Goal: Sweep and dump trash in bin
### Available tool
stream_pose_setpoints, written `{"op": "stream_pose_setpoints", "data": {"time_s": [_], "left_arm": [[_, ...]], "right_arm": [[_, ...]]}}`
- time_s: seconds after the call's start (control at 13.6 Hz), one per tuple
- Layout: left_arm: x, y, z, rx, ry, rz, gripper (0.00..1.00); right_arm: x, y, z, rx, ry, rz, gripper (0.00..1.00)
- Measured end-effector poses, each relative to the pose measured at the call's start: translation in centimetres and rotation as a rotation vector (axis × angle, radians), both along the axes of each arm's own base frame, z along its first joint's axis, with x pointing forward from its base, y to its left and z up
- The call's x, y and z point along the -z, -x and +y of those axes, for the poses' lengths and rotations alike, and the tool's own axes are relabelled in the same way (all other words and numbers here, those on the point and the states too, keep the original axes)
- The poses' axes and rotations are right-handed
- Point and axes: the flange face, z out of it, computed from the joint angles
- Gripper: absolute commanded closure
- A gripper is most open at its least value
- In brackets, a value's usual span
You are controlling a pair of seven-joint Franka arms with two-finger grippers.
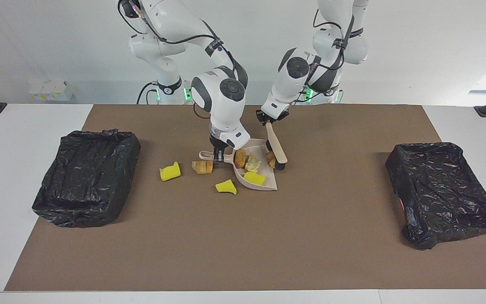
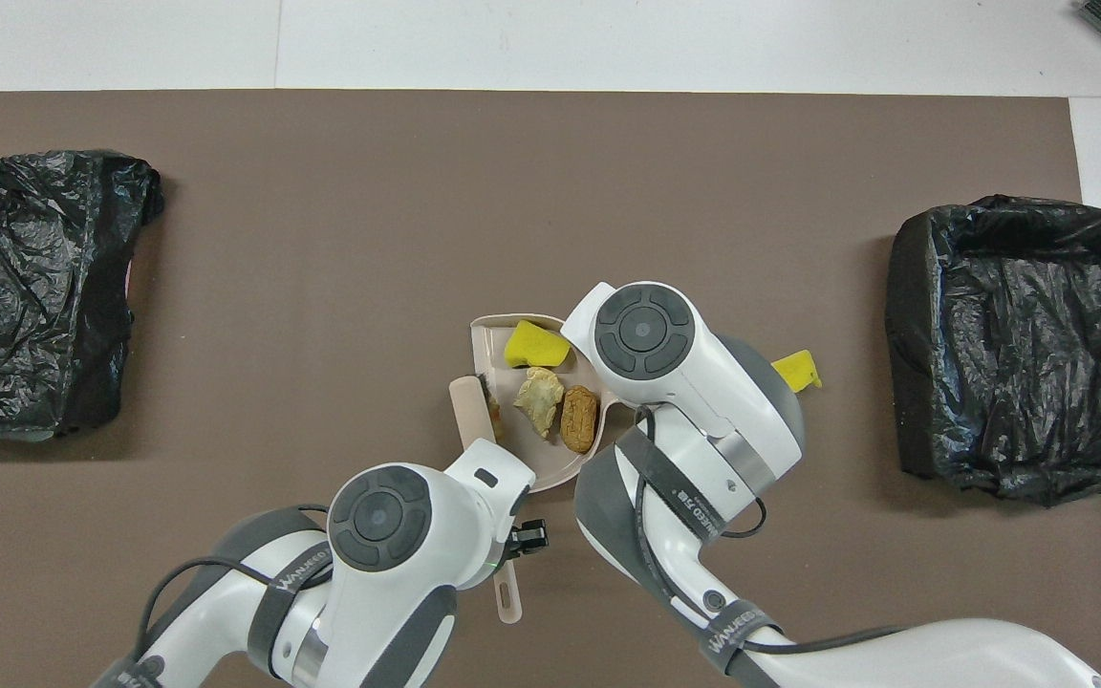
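the facing view shows both grips plainly: the right gripper [image 1: 218, 157] is clamped on the handle of the beige dustpan [image 1: 264, 182], and the left gripper [image 1: 268, 120] is closed tight on the handle of the beige brush [image 1: 277, 148], whose bristle end sits at the dustpan's open edge. in the overhead view the arms' own bodies cover both grippers, so neither grip can be read there (only the brush's head and handle end poke out near the left arm's wrist).

the trash [image 1: 253, 178] is split. in the pan, just beside the right gripper, lie a yellow chunk, a pale crumpled lump [image 1: 251, 163] and a brown bread-like piece [image 1: 239, 158]; a tan pastry piece [image 1: 271, 160] is pressed between the brush and the pan's edge. on the brown mat [image 1: 226, 245] lie another bread lump [image 1: 203, 166] right under the pan's handle, a yellow chunk [image 1: 226, 186] just beside the pan and farther from the robots than the handle, and a third yellow chunk [image 1: 170, 172] toward the right arm's end.

overhead, the right arm hides the bread lump and one yellow chunk on the mat; the pastry piece by the brush is barely visible. two bins lined in black bags [image 1: 86, 177] [image 1: 443, 192] stand at the table's two ends, well apart from the pan.
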Motion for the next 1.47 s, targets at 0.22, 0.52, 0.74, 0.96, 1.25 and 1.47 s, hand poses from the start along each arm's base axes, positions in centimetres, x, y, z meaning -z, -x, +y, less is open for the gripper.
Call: {"op": "stream_pose_setpoints", "data": {"time_s": [0.22, 0.52, 0.74, 0.96, 1.25, 1.47], "left_arm": [[-0.6, 1.1, -1.7, 0.019, 0.012, -0.006, 1.00], [-3.6, -0.1, -1.1, 0.006, 0.017, 0.019, 1.00], [-6.5, 1.2, -0.4, 0.000, -0.009, 0.065, 1.00], [-6.8, 4.0, -0.8, 0.010, -0.060, 0.062, 1.00], [-4.4, 9.0, -1.9, 0.043, -0.148, 0.058, 1.00], [-2.8, 11.1, -2.0, 0.049, -0.177, 0.052, 1.00]], "right_arm": [[0.5, 0.3, 0.9, 0.016, -0.011, -0.014, 1.00], [0.6, 0.3, 1.0, 0.024, -0.014, -0.015, 1.00], [0.7, 0.2, 0.8, 0.045, -0.023, -0.007, 1.00], [0.6, -0.5, -0.1, 0.111, -0.079, 0.013, 1.00], [-1.0, -2.5, -1.9, 0.172, -0.178, -0.007, 1.00], [-3.5, -4.5, -4.7, 0.132, -0.239, -0.027, 1.00]]}}
